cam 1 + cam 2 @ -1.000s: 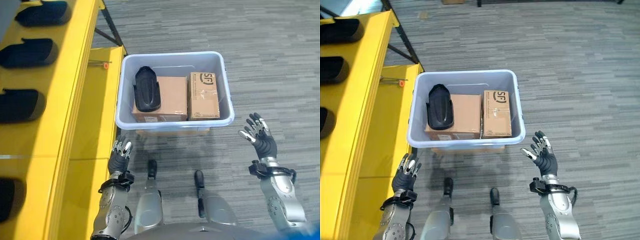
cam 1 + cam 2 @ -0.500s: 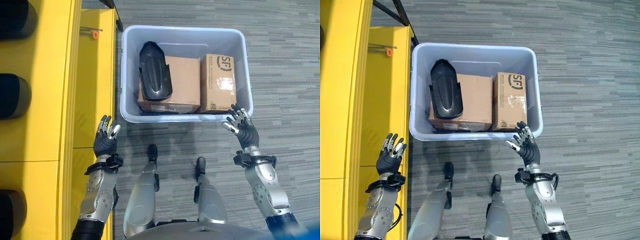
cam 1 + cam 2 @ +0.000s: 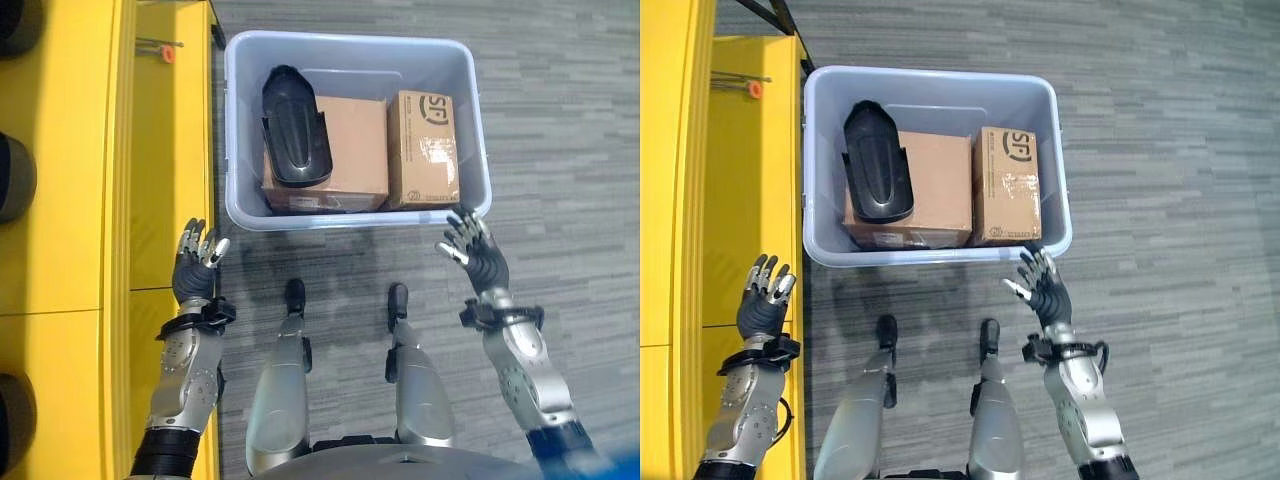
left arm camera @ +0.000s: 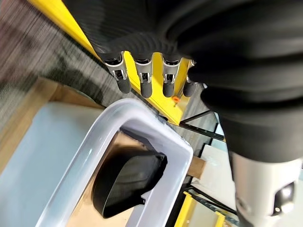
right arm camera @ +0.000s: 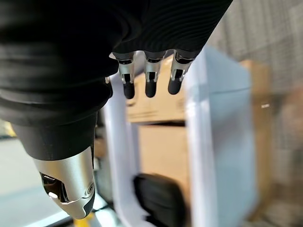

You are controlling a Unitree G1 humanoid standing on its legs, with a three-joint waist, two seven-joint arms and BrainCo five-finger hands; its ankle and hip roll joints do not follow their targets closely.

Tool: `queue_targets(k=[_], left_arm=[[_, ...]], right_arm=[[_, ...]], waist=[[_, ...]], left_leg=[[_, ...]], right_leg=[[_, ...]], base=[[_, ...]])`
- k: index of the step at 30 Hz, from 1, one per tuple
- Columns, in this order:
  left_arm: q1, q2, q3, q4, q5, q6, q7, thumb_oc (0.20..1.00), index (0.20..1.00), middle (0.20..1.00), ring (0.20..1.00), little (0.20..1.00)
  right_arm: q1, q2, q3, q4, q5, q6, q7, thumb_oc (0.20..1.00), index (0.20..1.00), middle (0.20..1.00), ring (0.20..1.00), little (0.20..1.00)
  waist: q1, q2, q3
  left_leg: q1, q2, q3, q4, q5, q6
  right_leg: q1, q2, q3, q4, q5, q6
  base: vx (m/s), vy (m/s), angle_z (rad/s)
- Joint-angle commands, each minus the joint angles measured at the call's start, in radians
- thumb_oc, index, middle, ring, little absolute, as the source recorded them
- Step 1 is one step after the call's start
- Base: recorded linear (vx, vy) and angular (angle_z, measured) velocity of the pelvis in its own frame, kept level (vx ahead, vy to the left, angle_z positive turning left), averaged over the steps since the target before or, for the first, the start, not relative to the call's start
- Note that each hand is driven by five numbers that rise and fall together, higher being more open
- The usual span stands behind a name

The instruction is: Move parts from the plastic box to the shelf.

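Running down the left side, the yellow shelf [image 3: 70, 200] carries dark parts [image 3: 12, 178] along its outer edge, and a small orange-tipped tool [image 3: 160, 46] lies on its lower yellow ledge near the far end. Beside that ledge's inner edge the left hand [image 3: 193, 270] is raised over the yellow surface, its fingers straight and slightly spread, holding nothing and touching nothing. Next comes the pale blue-grey plastic box [image 3: 350, 218], a rectangular tub set on a brown base above the carpeted floor just beside the shelf. In its left half a glossy black part [image 3: 294, 143], long and rounded at the far end with a ridge down its back, lies on top of a large brown cardboard carton [image 3: 345, 150]. A narrower brown carton [image 3: 424, 148], sealed with clear tape, fills the box's right half, standing against the larger one. Just outside the box's near right corner the right hand [image 3: 477, 256] hovers with its fingers apart and relaxed, empty, its fingertips close to the rim without clearly touching it.
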Motion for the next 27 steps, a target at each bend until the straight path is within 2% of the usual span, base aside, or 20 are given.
queue_targets(k=[1, 5, 10, 18, 27], left_arm=[[0.025, 0.021, 0.012, -0.106, 0.031, -0.045, -0.004, 1.0, 1.0, 1.0, 1.0, 1.0], [-0.027, 0.01, -0.007, -0.129, 0.044, -0.06, 0.003, 1.0, 1.0, 1.0, 1.0, 1.0], [-0.096, 0.004, -0.029, -0.15, 0.052, -0.07, 0.03, 1.0, 1.0, 1.0, 1.0, 1.0], [-0.179, 0.032, -0.013, -0.152, 0.092, -0.096, 0.074, 1.0, 1.0, 1.0, 1.0, 1.0], [-0.303, 0.075, 0.024, -0.145, 0.149, -0.137, 0.158, 1.0, 1.0, 1.0, 1.0, 1.0]], right_arm=[[-0.027, -0.017, -0.063, -0.074, -0.027, -0.061, 0.002, 1.0, 1.0, 1.0, 1.0, 1.0], [-0.024, -0.022, -0.059, -0.075, -0.022, -0.077, -0.003, 1.0, 1.0, 1.0, 1.0, 1.0], [-0.05, -0.032, -0.041, -0.073, -0.024, -0.086, -0.02, 1.0, 1.0, 1.0, 1.0, 1.0], [-0.059, -0.04, -0.045, -0.071, -0.036, -0.097, -0.036, 1.0, 1.0, 1.0, 1.0, 1.0], [-0.065, -0.042, -0.04, -0.073, -0.033, -0.112, -0.036, 1.0, 1.0, 1.0, 1.0, 1.0]], waist=[[-0.006, 0.021, -0.04], [-0.018, 0.047, -0.04], [-0.033, 0.06, -0.017], [-0.05, 0.065, 0.005], [-0.071, 0.051, 0.02]], left_leg=[[0.105, 0.102, -0.012, -0.062, -0.058, -0.021], [0.116, 0.131, -0.015, -0.143, -0.007, -0.047], [0.102, 0.138, -0.006, -0.154, -0.004, -0.055], [0.076, 0.137, 0.001, -0.154, -0.004, -0.063], [0.045, 0.14, 0.005, -0.154, -0.005, -0.073]], right_leg=[[0.016, -0.01, -0.031, 0.044, -0.041, 0.017], [-0.002, 0.012, -0.055, 0.079, -0.092, 0.0], [-0.043, 0.018, -0.057, 0.117, -0.111, -0.005], [-0.077, 0.022, -0.05, 0.122, -0.112, -0.007], [-0.099, 0.03, -0.037, 0.095, -0.099, -0.007]], base=[[0.02, -0.124, -0.12], [0.05, -0.162, -0.12], [0.04, -0.07, 0.02], [0.02, -0.009, 0.04], [0.01, -0.003, -0.02]])
